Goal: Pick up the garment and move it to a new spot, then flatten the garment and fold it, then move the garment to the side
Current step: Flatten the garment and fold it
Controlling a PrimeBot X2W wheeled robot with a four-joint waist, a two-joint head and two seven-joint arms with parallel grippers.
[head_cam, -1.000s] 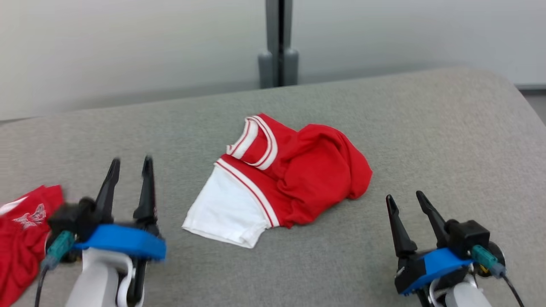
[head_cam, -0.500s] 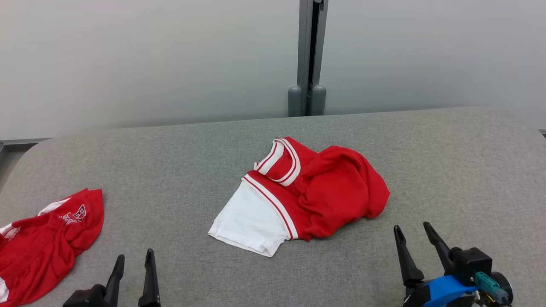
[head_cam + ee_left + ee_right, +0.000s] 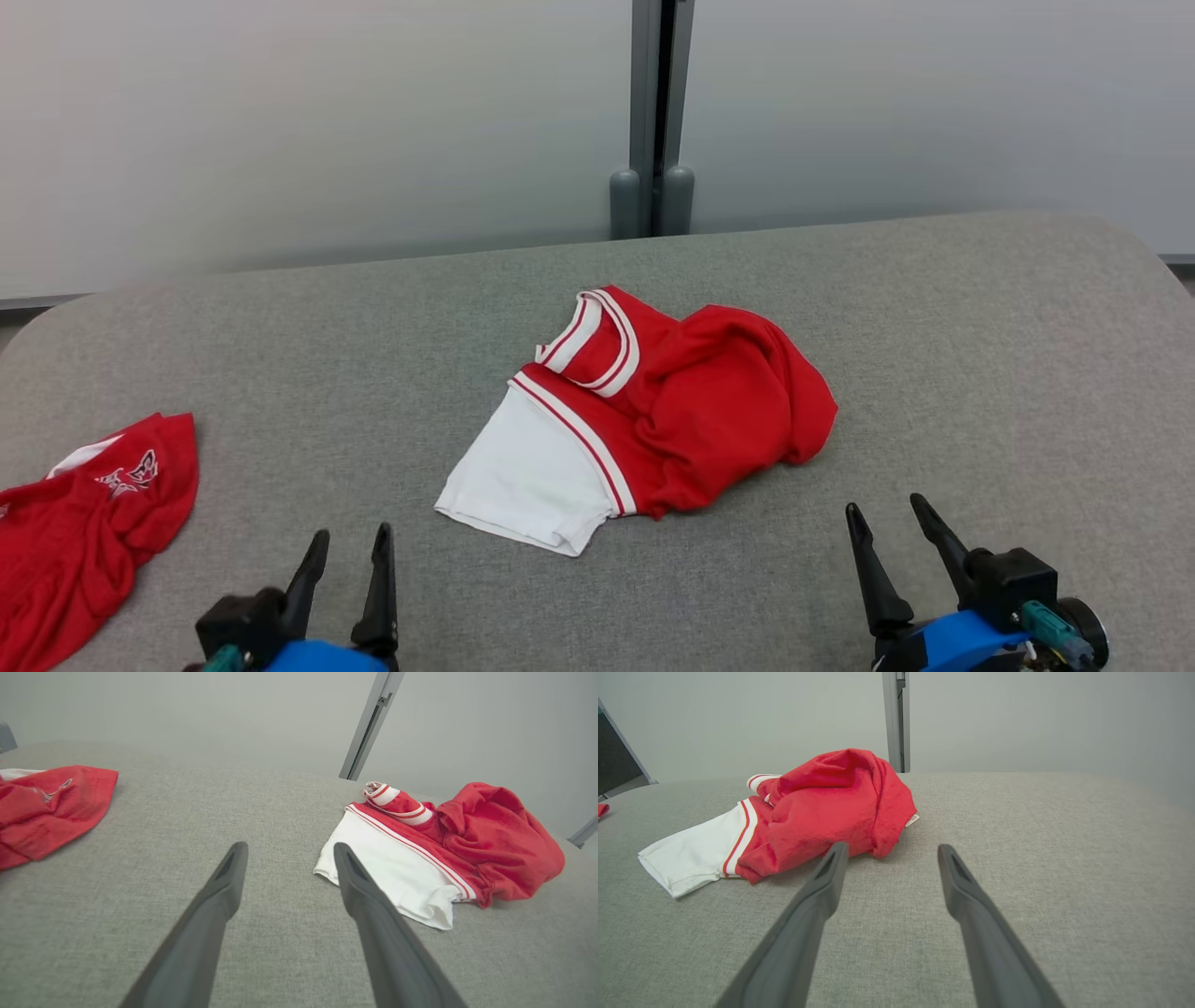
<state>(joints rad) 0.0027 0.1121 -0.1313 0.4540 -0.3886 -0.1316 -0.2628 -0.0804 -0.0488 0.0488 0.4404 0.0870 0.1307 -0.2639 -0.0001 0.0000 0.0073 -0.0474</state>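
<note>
The garment [image 3: 709,411] is a crumpled red top with white-striped trim and a white sleeve spread out to its left. It lies in the middle of the grey padded table [image 3: 980,355], and also shows in the left wrist view [image 3: 467,830] and the right wrist view [image 3: 831,807]. My left gripper [image 3: 352,534] is open and empty, near the table's front and to the left of the white sleeve [image 3: 289,847]. My right gripper [image 3: 884,506] is also open and empty, just short of the garment's right end [image 3: 892,846]. Neither gripper touches the cloth.
A second red garment [image 3: 84,532] with a white print lies bunched at the table's left edge [image 3: 51,802]. A grey post [image 3: 652,112] stands against the pale wall behind the table. Bare grey surface stretches to the right of the garment.
The head camera has tilted and shifted, so the whole picture moved. My left gripper has drawn back toward the table's near edge. The garment lies as before and both grippers stay open.
</note>
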